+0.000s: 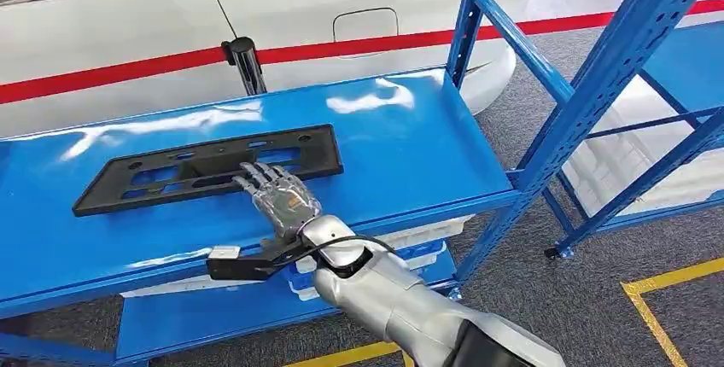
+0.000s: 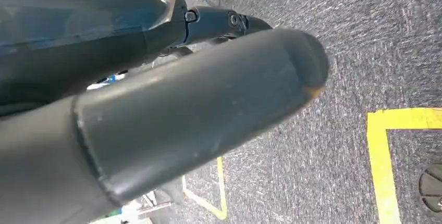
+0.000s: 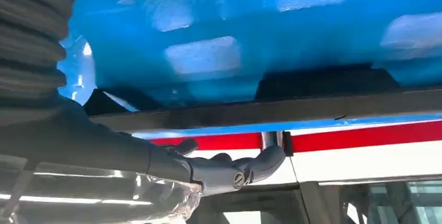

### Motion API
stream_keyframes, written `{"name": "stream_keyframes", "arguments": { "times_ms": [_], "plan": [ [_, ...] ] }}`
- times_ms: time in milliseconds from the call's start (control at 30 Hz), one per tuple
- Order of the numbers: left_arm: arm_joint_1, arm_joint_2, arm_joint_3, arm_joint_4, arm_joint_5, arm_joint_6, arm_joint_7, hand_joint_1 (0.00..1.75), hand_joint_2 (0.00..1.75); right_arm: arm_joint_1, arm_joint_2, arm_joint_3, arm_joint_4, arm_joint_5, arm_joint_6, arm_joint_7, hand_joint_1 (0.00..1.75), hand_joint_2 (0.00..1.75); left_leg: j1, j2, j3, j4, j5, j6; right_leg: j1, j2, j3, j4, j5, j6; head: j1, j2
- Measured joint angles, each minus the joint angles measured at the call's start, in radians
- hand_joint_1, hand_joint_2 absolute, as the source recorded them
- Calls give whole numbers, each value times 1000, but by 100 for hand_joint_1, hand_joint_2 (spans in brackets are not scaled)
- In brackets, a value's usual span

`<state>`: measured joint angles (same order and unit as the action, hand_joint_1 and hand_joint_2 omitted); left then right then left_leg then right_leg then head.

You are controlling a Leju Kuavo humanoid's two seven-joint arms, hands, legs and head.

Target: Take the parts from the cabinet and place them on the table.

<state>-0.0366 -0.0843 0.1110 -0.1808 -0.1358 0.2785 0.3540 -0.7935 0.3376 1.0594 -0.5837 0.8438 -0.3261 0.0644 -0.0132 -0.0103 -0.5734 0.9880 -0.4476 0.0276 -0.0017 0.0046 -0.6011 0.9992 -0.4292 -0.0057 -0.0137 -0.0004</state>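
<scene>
black plastic part (image 1: 209,168), long flat frame with cutouts, lies flat on the glossy blue shelf top (image 1: 410,141) of the rack, slightly skewed to the shelf edge. right hand (image 1: 277,194) reaches in from below in the head view, fingers spread over the part's near edge, touching or just above it, can't tell which. no closed grasp visible, so the hand reads as released, holding nothing. right wrist view shows the thumb and fingers (image 3: 229,169) extended, nothing between them, the part's dark edge (image 3: 271,110) beside them. left hand (image 2: 198,114) hangs by the floor in the left wrist view, blurred and very close, can't tell if clenched or loose.

progress: can't tell whether this blue surface counts as cabinet or table. if table, the part is placed and the hand is letting go; if cabinet, the pick is not yet done. white car (image 1: 256,8) with a red barrier belt in front of it stands behind the rack. white items sit on the lower shelf (image 1: 427,243), possibly more parts, unclear.
</scene>
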Motion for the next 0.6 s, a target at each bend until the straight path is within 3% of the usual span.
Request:
{"name": "stream_keyframes", "arguments": {
  "times_ms": [233, 600],
  "plan": [
    [1, -1, 5, 0, -21, 6, 9, 0, 0, -43, -1, -39, 114, 14, -92, 15, 0, 175, 0, -1, 3, 0, 0, 1, 0, 0, 3, 0, 0, -1, 0, 0],
    [-1, -1, 5, 0, -67, -27, -11, 0, 0, -69, -2, -162, 155, 125, -99, 15, 0, 175, 0, 1, 4, 0, 1, 1, 0, 0, 3, 0, 2, -2, 0, 0]
  ]
}}
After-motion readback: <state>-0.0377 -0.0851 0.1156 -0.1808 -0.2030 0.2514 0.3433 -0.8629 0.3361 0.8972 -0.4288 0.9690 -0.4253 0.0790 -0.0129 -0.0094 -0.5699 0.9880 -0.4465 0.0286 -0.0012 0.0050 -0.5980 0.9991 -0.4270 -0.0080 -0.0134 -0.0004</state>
